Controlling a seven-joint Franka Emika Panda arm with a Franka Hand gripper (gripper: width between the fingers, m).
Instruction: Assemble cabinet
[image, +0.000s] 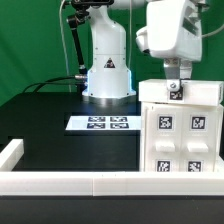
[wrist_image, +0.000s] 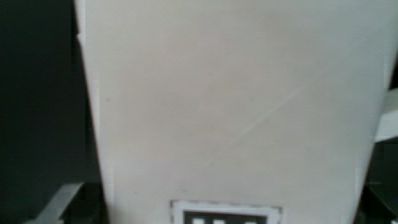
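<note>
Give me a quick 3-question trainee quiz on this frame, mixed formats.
1. True or false: the marker board lies flat on the black table, apart from the cabinet.
2. Multiple choice: where is the tool? A) over the marker board B) at the top edge of the cabinet C) beside the low white rail
3. Fill in: the wrist view is almost filled by a plain ___ panel with a tag at one edge.

Key: 1 true; 2 B; 3 white. The tool is partly open, with its fingers apart.
</note>
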